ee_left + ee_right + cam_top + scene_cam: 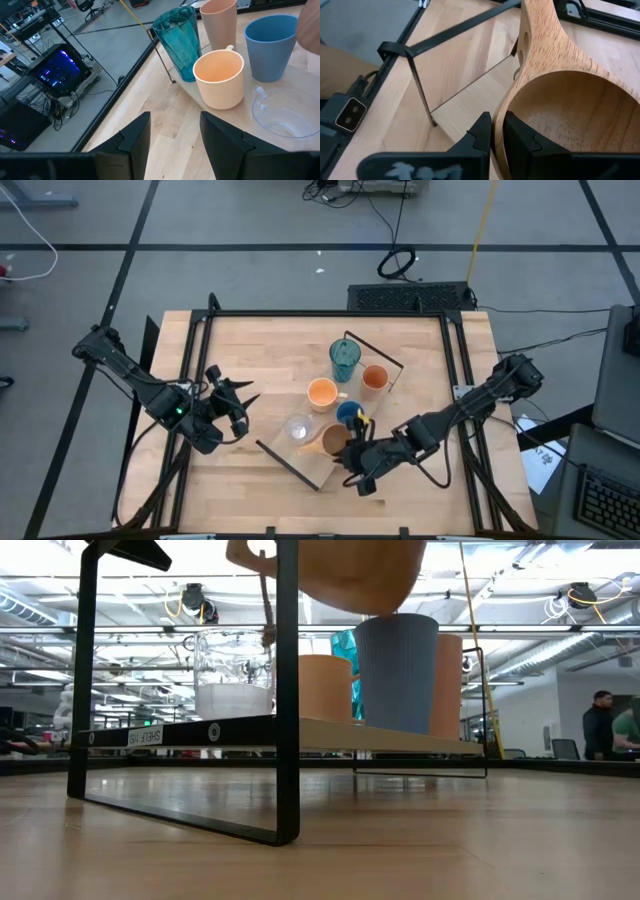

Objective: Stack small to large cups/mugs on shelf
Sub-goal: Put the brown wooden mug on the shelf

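**A:** Going left to right, what was where?

**B:** The left gripper (238, 402) hovered over bare tabletop left of the shelf (288, 460), its fingers apart and holding nothing. On the shelf stood the clear cup (298, 429), the orange mug (322, 393), the teal tumbler (345, 358), the blue cup (349, 414) and the orange cup (375, 378). The right gripper (347, 458) had its fingers clamped on the rim of the wooden mug (333, 441), which hung above the shelf's near end, just beside the blue cup.

**A:** How would that mug handle?

**B:** I'd judge it stiff and fairly light, being turned wood, with grain that resists slipping. Pinching the wall, one finger inside and one outside, looked a sound hold; the handle (536, 30) stuck out away from the fingers. The clear cup seemed the slippery one, and possibly brittle.

**A:** The count?

**B:** Six vessels: one clear, one teal, one blue, one wooden, two orange. One shelf, two grippers.
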You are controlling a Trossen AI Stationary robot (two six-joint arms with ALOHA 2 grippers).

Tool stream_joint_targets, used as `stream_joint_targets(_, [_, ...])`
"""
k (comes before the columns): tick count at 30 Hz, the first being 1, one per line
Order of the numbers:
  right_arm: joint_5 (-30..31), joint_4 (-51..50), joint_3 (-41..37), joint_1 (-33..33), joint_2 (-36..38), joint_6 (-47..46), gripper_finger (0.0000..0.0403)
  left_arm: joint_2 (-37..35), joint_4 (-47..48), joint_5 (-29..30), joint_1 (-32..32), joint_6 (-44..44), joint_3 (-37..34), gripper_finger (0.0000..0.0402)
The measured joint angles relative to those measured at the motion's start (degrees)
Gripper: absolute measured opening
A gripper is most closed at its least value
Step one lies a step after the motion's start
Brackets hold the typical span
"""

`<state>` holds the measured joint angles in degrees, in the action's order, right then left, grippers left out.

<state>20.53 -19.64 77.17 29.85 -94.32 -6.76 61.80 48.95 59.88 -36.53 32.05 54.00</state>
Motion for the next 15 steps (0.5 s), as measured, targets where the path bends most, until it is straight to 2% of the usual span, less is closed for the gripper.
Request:
stream_joint_targets(11, [-3.4, 3.22, -3.35, -1.56, 0.0, -0.26, 0.002, 0.02, 0.0, 0.0, 0.01, 0.0, 0.02, 0.0172])
stream_joint_targets(15, [-7.74, 8.11, -5.37, -1.56, 0.0, 1.64, 0.002, 0.02, 0.0, 0.0, 0.02, 0.0, 0.02, 0.0172])
